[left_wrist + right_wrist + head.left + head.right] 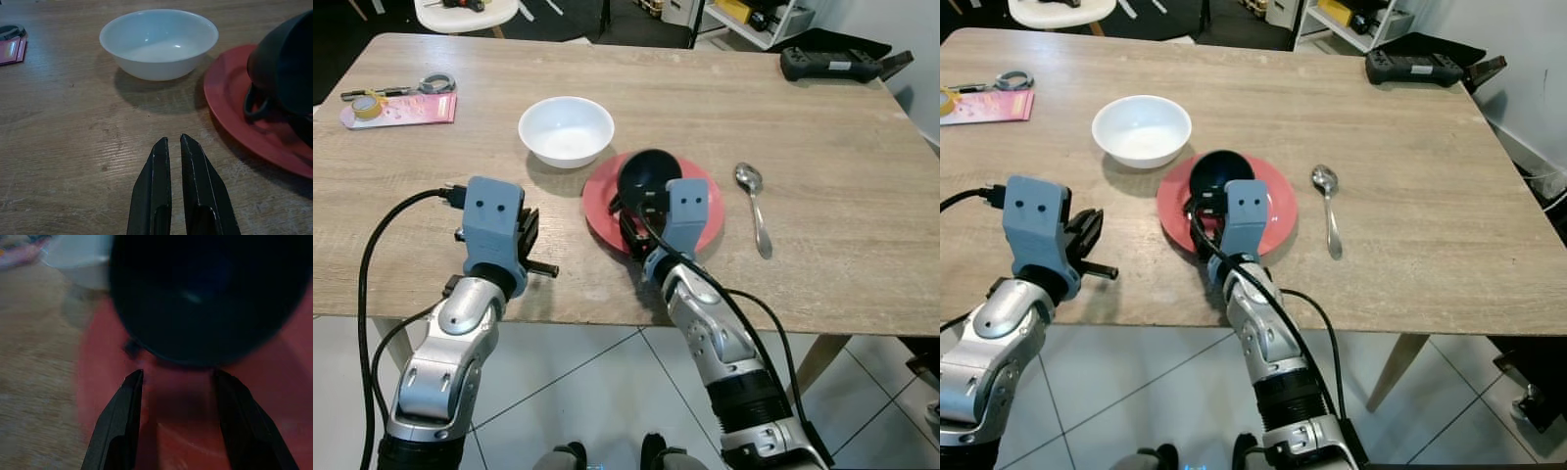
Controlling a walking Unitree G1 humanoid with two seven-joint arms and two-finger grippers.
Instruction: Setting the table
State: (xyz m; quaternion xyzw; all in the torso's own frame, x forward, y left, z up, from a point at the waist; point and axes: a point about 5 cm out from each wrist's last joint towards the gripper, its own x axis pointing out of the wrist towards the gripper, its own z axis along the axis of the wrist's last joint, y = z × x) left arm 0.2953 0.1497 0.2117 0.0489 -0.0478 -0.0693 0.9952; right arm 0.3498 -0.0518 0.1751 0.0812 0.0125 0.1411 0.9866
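Both my arms reach forward, wrists raised.
My left gripper (174, 147) holds its fingers pressed nearly together; my right gripper (178, 382) keeps its fingers spread wide apart, pointing ahead.

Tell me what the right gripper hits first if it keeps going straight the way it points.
Probably the black cup lying on the red plate: the open right gripper points straight at it, close ahead.
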